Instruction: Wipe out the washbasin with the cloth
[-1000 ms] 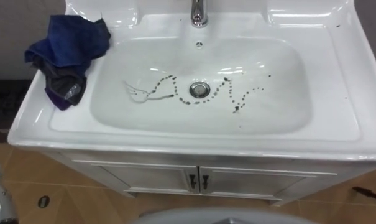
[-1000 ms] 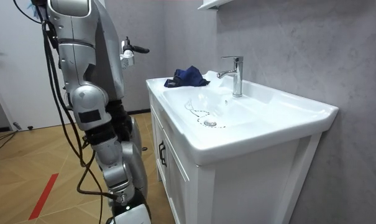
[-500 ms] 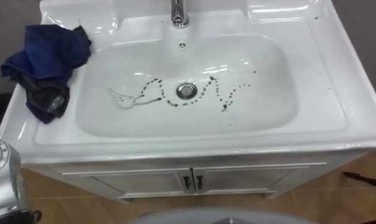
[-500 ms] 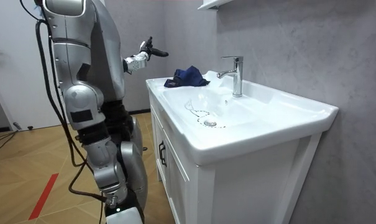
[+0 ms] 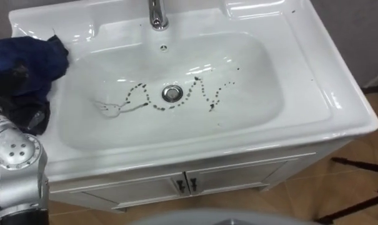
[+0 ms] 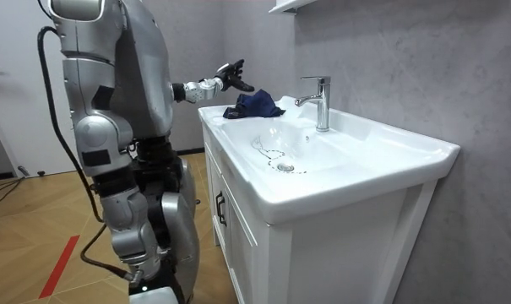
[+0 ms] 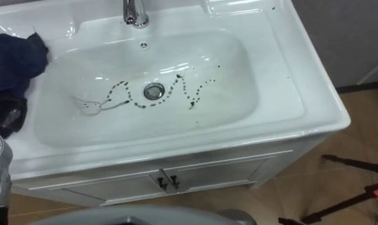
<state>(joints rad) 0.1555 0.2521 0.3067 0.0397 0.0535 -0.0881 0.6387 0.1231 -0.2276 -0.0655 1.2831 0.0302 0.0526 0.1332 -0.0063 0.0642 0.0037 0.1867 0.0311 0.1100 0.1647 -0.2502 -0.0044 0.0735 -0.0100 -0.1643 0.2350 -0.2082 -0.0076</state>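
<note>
- First thing you need is the cloth [image 5: 42,53]. It's a dark blue bunched heap on the left rim of the basin [image 5: 263,109], up at the back corner and well left of the tap [image 5: 155,14].
- Your left hand [image 6: 230,78] is the nearer one. It's stretched out over that same corner, and the cloth lies just ahead of it and a touch lower.
- In the room view the fingers look spread and slack, with nothing in them. I can't tell if the tips are brushing the cloth, since it's dark on dark in the eye views.
- The heap looks a bit longer front-to-back along the rim than across it. I'd come down on the near end and close around a thick fold.
- The dirt [image 5: 204,94] is a dotted dark squiggle running left to right across the basin floor, curving around the near side of the drain [image 5: 171,94]. It looks untouched, so I'd say the wiping hasn't begun. From the cloth it's a sweep right and down.
</note>
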